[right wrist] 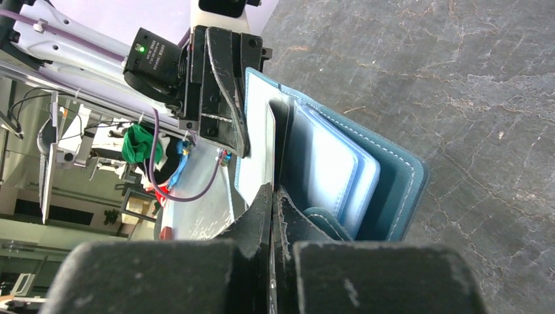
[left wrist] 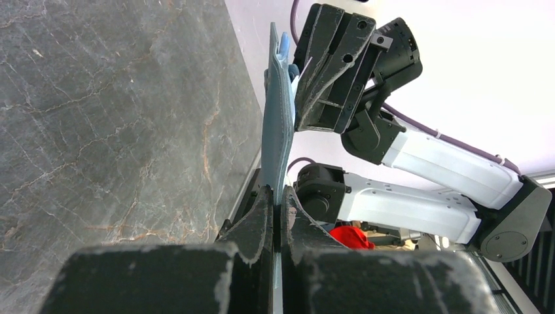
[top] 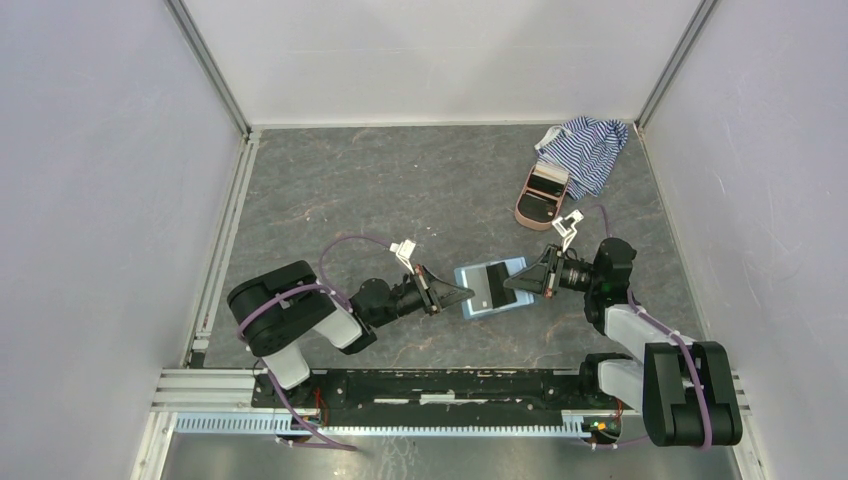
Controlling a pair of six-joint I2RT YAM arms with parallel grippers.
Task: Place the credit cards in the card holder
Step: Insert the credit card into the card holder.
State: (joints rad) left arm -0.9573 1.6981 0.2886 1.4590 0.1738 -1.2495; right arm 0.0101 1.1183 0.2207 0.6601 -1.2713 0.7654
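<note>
The card holder, a teal-blue wallet, is held open just above the table's middle. My left gripper is shut on its left edge; in the left wrist view the gripper pinches the teal flap, seen edge-on. My right gripper comes in from the right, shut on a dark grey credit card that lies over the wallet's inside. In the right wrist view the gripper holds the card edge-on beside the pale blue pockets.
A pink oval case lies at the back right, next to a blue-white striped cloth. White walls enclose the grey marbled table on three sides. The arm bases sit on a rail at the near edge.
</note>
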